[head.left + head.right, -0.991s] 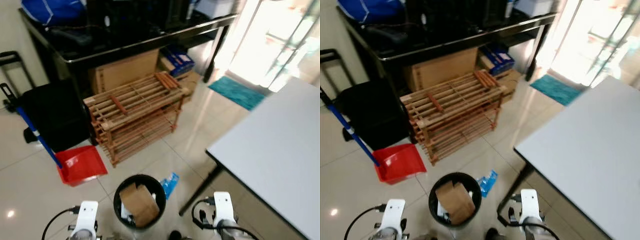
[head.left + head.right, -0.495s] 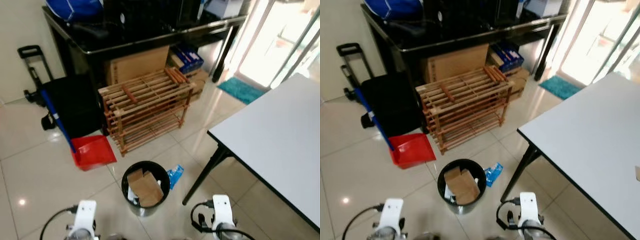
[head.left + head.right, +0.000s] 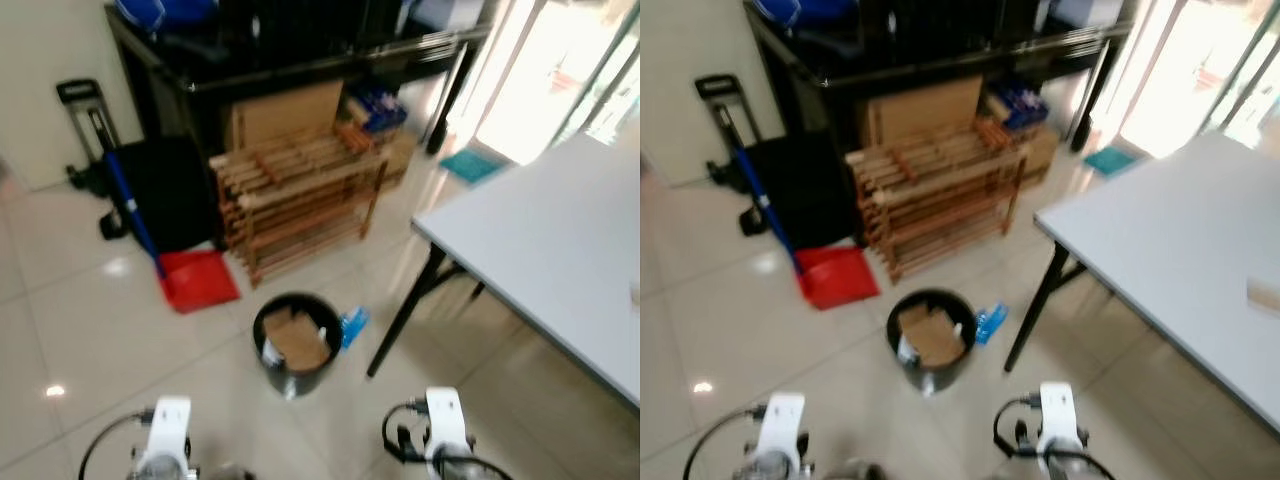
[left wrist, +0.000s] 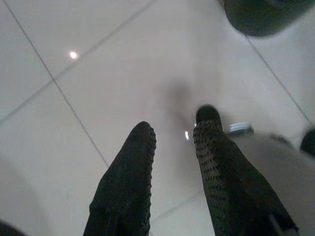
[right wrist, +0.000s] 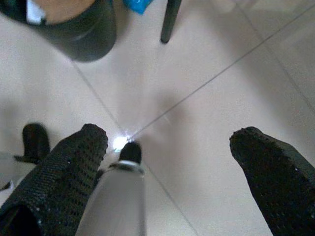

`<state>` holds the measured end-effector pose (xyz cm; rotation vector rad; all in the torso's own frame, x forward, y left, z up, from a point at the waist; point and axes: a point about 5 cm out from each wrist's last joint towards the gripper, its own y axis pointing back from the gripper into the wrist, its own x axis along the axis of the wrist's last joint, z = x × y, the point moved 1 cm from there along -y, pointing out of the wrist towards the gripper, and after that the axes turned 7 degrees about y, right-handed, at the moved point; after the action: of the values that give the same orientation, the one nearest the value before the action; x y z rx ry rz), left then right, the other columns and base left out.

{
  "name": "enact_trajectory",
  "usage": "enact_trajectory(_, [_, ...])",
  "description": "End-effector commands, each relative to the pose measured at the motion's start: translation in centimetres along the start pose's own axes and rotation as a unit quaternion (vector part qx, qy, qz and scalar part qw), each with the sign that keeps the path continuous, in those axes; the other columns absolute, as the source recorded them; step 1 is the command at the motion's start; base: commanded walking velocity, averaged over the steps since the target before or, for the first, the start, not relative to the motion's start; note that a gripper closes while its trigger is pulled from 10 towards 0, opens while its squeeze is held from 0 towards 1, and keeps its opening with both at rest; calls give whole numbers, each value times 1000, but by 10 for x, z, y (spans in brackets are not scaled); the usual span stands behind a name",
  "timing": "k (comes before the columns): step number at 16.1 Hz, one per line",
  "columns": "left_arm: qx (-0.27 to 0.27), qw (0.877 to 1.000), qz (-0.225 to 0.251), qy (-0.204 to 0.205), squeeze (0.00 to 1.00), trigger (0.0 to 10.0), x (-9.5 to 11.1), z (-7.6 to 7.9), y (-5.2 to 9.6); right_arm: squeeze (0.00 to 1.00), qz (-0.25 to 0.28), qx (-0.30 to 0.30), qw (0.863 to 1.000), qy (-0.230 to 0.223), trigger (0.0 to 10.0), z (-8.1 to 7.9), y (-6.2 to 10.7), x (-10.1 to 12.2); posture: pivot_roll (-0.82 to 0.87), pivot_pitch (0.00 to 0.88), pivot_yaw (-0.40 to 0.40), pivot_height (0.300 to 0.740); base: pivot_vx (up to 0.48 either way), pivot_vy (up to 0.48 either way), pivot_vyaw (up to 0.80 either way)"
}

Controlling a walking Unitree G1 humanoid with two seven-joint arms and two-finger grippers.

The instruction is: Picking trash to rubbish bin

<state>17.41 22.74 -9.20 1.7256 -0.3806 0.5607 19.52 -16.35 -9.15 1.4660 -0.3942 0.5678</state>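
We found both arms hanging low over the tiled floor point(image 3: 70, 320), holding nothing. The left gripper point(image 4: 172, 142) had its jaws a narrow gap apart, empty, pointing at bare tile. The right gripper point(image 5: 170, 147) had its jaws spread wide, also empty, above a tile joint.

We counted one rubbish bin point(image 3: 293, 342), round and black, standing on the floor ahead of the robot and between the two arms. It held two pieces of cardboard point(image 3: 297, 338), as far as the blur allowed a count. One blue wrapper point(image 3: 352, 326) lay on the floor just beside the bin, on its right side, between the bin and the nearest leg point(image 3: 400, 320) of the bench point(image 3: 540, 240). That white bench took up the right of the scene, its corner reaching in towards the bin.

Beyond the bin we noted one wooden rack point(image 3: 300, 195), one red dustpan point(image 3: 200, 280) with a blue handle to its left, and one dark table point(image 3: 300, 60) against the wall with a cardboard box point(image 3: 285, 112) under it.

Open tile lay to the left of the bin and in front of the robot; the bench leg narrowed the room on the right.
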Motion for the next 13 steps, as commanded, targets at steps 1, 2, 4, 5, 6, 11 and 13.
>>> enact_trajectory(1, [-1,1000,0,2,0,10000,0,2,0,0,-1,-5,1000,-1,10000,4,1,-2,25,72,-76,740,0,0,0])
enact_trajectory(2, [-1,1000,1,3,0,10000,0,3,0,0,-2,-5,1000,-1,10000,4,1,-2,25,73,-75,740,0,0,0])
enact_trajectory(4, [-1,1000,1,3,0,10000,0,3,0,0,-1,-5,1000,-2,10000,4,1,-2,25,72,-76,740,0,0,0])
enact_trajectory(5, [-1,1000,1,3,0,10000,1,3,0,0,-1,-5,1000,-2,10000,4,1,-2,25,72,-76,740,0,0,0])
enact_trajectory(6, [-2,1000,1,4,0,10000,0,3,0,0,-1,-4,1000,-2,10000,4,1,-2,25,72,-76,740,0,0,0])
enact_trajectory(11, [0,1000,3,5,0,10000,0,3,0,0,0,-3,1000,-4,10000,3,1,-2,25,71,-75,740,0,0,0])
enact_trajectory(13, [1,1000,4,7,0,10000,0,3,0,0,-1,-2,1000,-3,10000,3,1,-2,26,72,-76,740,0,0,0])
